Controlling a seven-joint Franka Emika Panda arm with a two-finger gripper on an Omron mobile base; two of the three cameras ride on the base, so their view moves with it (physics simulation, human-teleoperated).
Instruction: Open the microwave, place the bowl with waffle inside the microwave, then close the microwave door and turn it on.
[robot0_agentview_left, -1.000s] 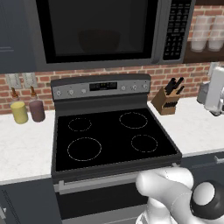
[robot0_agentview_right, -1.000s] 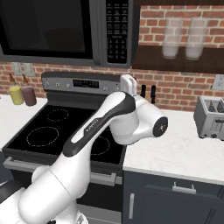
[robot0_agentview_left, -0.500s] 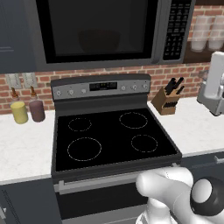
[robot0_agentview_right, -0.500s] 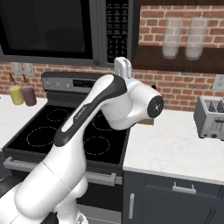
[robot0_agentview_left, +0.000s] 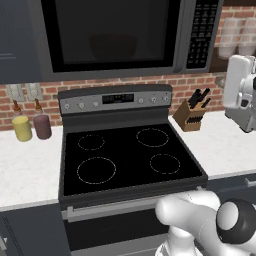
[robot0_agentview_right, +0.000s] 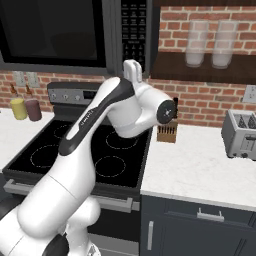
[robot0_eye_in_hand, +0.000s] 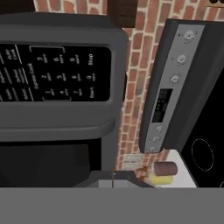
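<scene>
Looking forward from the left base view, the wide dark grey box microwave (robot0_agentview_left: 125, 37) hangs above a black glass-topped stove with a silver knob panel (robot0_agentview_left: 127, 155). Its large dark grey door with a big black glass window (robot0_agentview_left: 107, 32) is shut, and a faint rounded shape behind the glass may be the reddish-brown bowl, though it is too dim to be sure. The black keypad strip (robot0_agentview_left: 201, 32) runs down the microwave's right side. Part of the white arm rises at the right edge, near a wooden knife block (robot0_agentview_left: 192, 115) on the white counter (robot0_agentview_left: 225, 145). A yellow bottle (robot0_agentview_left: 22, 127) and a maroon bottle (robot0_agentview_left: 42, 126) stand close together on the counter to the left.

From the right base view, the white arm bends upward with its hand raised just below the keypad; the gripper itself is turned away, so whether its fingers are spread or pressed together cannot be told. A silver toaster (robot0_agentview_right: 241, 134) sits on the counter to the right.

In the hand view, rolled sideways, the keypad fills the upper left, with the Start and Stop buttons readable.

The door looks stiff, heavy and smooth, with a long upright handle bar beside the keypad, so that is probably the place to hook and pull. The buttons would need only a light press.
</scene>
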